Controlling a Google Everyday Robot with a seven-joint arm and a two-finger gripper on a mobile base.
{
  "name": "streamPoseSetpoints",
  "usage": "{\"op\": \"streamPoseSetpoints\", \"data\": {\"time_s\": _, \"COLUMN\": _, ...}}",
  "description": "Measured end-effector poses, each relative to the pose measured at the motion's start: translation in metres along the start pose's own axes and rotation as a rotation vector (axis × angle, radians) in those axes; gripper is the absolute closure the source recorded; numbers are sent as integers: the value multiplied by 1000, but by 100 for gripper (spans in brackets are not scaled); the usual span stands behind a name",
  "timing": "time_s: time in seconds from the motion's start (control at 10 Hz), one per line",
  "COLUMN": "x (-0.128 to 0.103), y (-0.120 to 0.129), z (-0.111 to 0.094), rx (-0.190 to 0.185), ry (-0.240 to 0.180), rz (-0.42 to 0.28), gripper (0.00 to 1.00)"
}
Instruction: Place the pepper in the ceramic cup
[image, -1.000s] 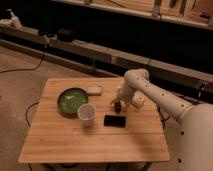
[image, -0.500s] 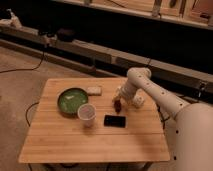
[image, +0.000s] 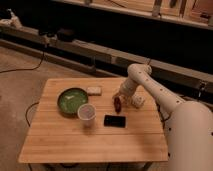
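Toward counter's robot-side edge, tool hung directly over pepper, arm bent down from above: posture suited to top grasp. Pepper lay at tool's tip, on or just above counter; whether touched, unclear. Tool's opening: partly open. Ceramic cup stood upright, mouth up to receive pepper, just beside green bowl, apart from pepper. Black phone lay flat near cup, in front of pepper. Judged step: grasping pepper; transfer to cup not yet done.
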Motion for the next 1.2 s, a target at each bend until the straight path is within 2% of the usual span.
{"op": "streamPoseSetpoints", "data": {"time_s": 0.3, "x": 0, "y": -15, "z": -3, "rx": -15, "ry": -4, "rz": -53, "gripper": 35}}
{"op": "streamPoseSetpoints", "data": {"time_s": 0.6, "x": -6, "y": -27, "z": 4, "rx": -41, "ry": 10, "rz": -107, "gripper": 35}}
{"op": "streamPoseSetpoints", "data": {"time_s": 0.9, "x": -5, "y": -17, "z": 14, "rx": -106, "ry": 59, "rz": -132, "gripper": 35}}
{"op": "streamPoseSetpoints", "data": {"time_s": 1.1, "x": -4, "y": -7, "z": 18, "rx": -151, "ry": 79, "rz": -133, "gripper": 35}}
{"op": "streamPoseSetpoints", "data": {"time_s": 1.2, "x": -4, "y": -4, "z": 19, "rx": -167, "ry": 84, "rz": -129, "gripper": 39}}
